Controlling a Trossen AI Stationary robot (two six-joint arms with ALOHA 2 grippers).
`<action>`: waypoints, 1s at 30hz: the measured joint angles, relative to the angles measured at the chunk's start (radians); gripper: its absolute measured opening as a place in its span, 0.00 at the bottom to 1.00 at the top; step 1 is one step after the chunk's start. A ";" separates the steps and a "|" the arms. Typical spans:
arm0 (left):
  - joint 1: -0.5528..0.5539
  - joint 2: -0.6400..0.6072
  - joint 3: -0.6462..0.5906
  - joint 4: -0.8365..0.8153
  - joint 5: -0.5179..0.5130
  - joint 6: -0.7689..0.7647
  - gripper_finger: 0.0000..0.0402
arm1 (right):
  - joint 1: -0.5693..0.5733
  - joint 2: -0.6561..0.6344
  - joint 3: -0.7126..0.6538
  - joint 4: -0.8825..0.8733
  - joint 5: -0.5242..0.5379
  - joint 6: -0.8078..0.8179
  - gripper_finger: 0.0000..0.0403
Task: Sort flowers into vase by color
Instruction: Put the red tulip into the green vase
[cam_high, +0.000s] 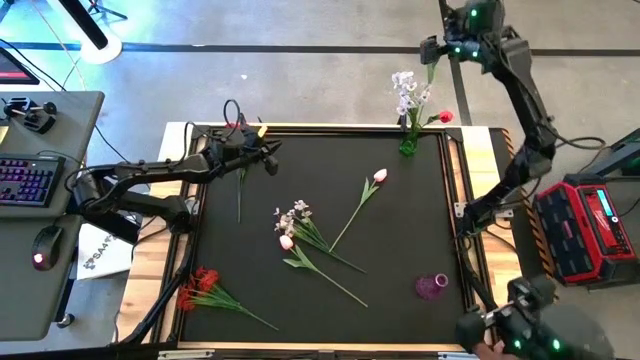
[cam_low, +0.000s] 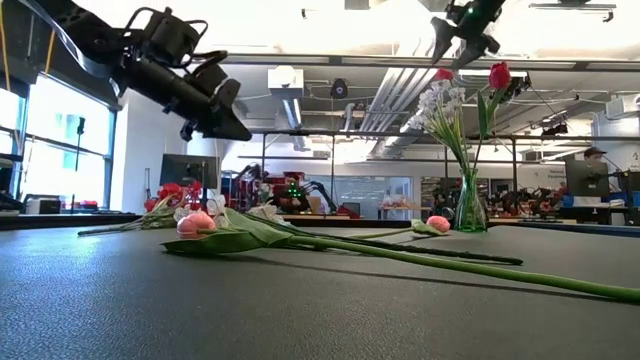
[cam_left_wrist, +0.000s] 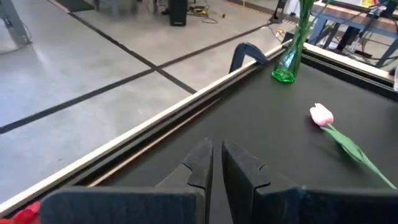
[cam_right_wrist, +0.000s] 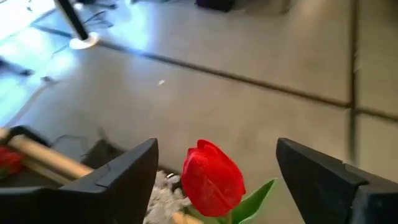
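A green glass vase (cam_high: 408, 145) (cam_low: 466, 212) stands at the mat's far right, holding a white-lavender sprig (cam_high: 403, 90) and two red tulips (cam_high: 445, 117) (cam_right_wrist: 212, 177). My right gripper (cam_low: 465, 35) (cam_right_wrist: 214, 171) hovers open above them, its fingers wide on either side of one tulip's head without touching it. On the mat lie two pink tulips (cam_high: 380, 176) (cam_high: 287, 242), a white-lavender sprig (cam_high: 295, 215) and a red bunch (cam_high: 200, 285). My left gripper (cam_high: 270, 155) (cam_left_wrist: 217, 165) is shut and raised over the mat's far left. A red flower lies below it.
A small purple vase (cam_high: 432, 287) sits near the mat's near right corner. The mat has a raised frame (cam_left_wrist: 205, 93) along its far edge. A keyboard and mouse rest on a side table (cam_high: 60, 110) to the left. A red case (cam_high: 590, 225) stands right of the table.
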 joint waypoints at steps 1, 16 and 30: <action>0.000 0.006 0.000 0.010 0.003 0.000 0.05 | -0.011 0.016 0.027 -0.024 -0.036 0.005 0.79; 0.000 0.043 0.000 0.024 0.012 0.001 0.05 | -0.046 0.072 0.102 -0.121 -0.163 -0.086 0.38; 0.053 0.043 0.000 0.075 0.013 0.094 0.05 | -0.046 0.073 0.102 -0.349 -0.185 -0.087 0.13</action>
